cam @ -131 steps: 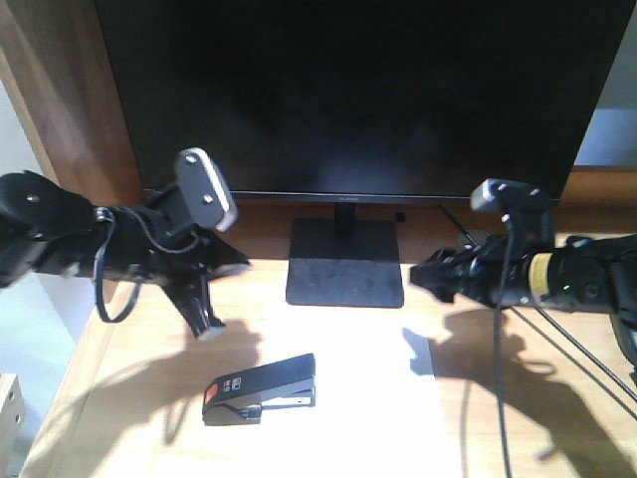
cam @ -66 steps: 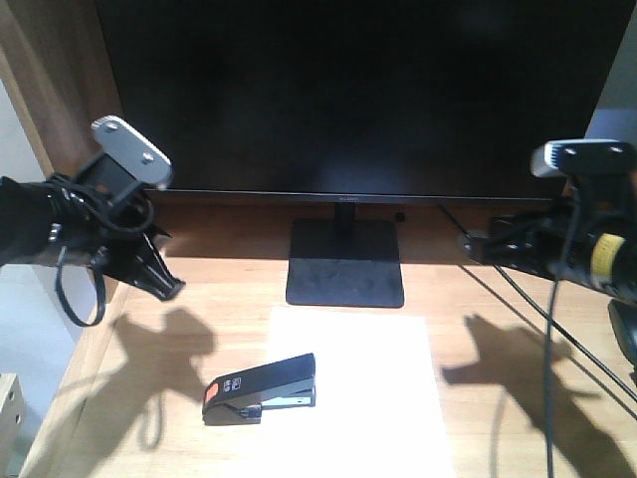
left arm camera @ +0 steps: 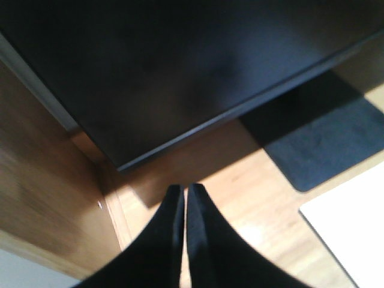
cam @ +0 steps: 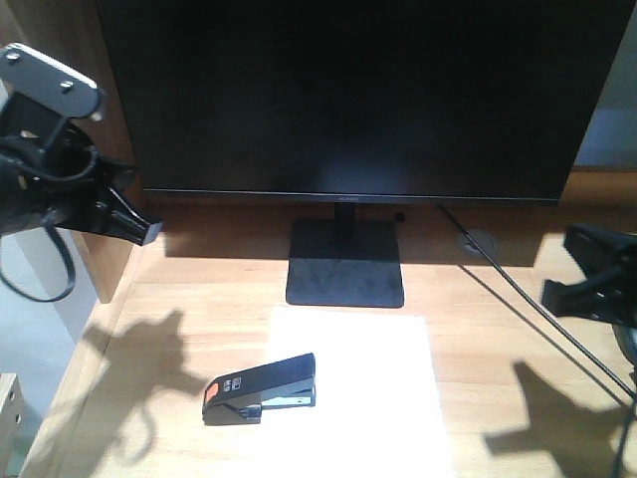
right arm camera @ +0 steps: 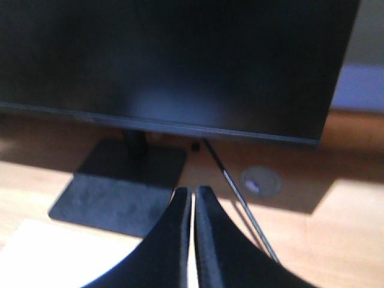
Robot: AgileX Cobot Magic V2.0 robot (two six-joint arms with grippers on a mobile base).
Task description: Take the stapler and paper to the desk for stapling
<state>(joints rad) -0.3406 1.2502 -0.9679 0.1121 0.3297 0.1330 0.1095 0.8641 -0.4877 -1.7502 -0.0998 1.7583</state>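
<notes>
Right claw (cam: 587,274) cut off at frame edge; left claw (cam: 134,224) in shadow. Wrist views: both clenched, empty. Stapler (cam: 261,388) lies on paper's (cam: 373,388) left edge, on bench (cam: 498,398), near monitor stand (cam: 345,261).

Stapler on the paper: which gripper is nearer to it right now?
Left. The left gripper hangs up and to the left of the stapler, near the desk's side panel. The right gripper sits far off at the opposite desk edge.
</notes>
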